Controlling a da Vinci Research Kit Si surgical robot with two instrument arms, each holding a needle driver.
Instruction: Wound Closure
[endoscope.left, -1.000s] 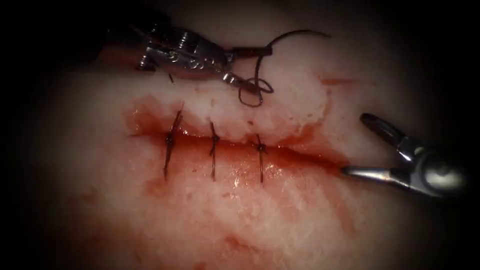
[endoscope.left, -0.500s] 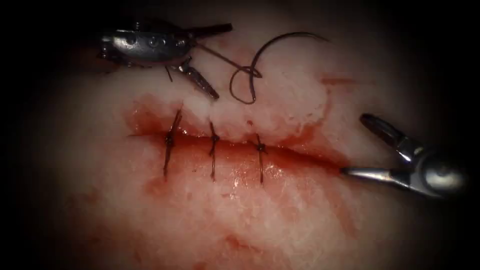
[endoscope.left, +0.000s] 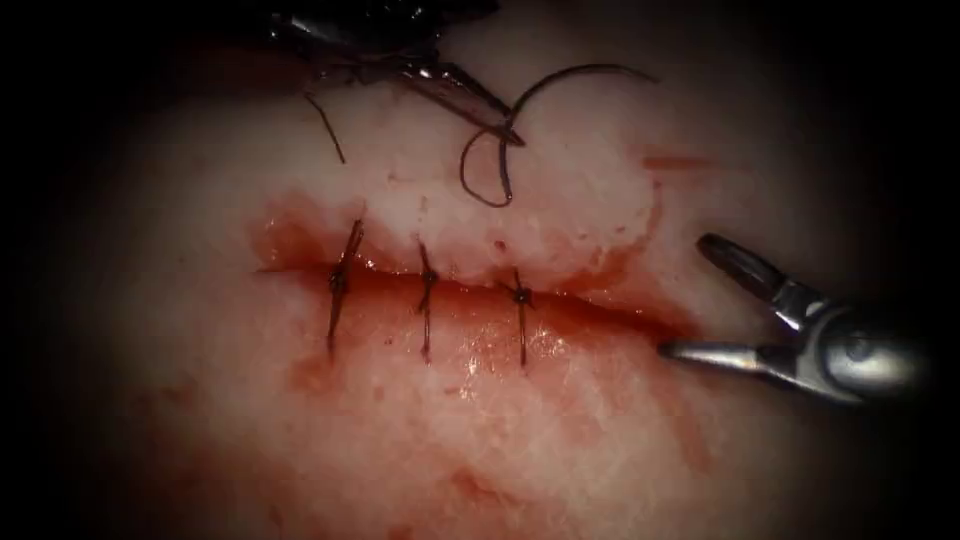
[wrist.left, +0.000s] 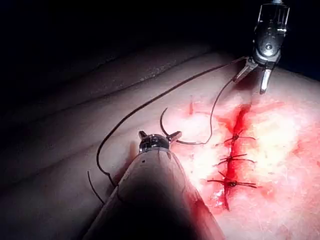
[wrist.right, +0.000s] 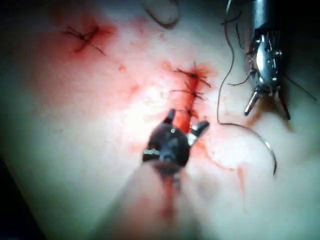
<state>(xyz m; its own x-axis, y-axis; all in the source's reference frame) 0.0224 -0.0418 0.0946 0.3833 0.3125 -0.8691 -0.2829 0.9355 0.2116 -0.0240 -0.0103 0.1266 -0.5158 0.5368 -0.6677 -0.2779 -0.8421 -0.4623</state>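
Three stitches (endoscope.left: 426, 300) cross the cut (endoscope.left: 600, 305) in the tissue (endoscope.left: 500, 420). Near the tissue's far edge, the left tool (wrist.left: 159, 134) has its jaws spread and grips nothing. The needle (endoscope.left: 575, 70) lies loose on the tissue beside one jaw, with looped thread (endoscope.left: 480, 190) trailing. At the cut's right end, the right tool (endoscope.left: 690, 297) gapes wide and holds nothing.

Left claw (endoscope.left: 470, 95) body cut off by edge (endoscope view), grip unclear.
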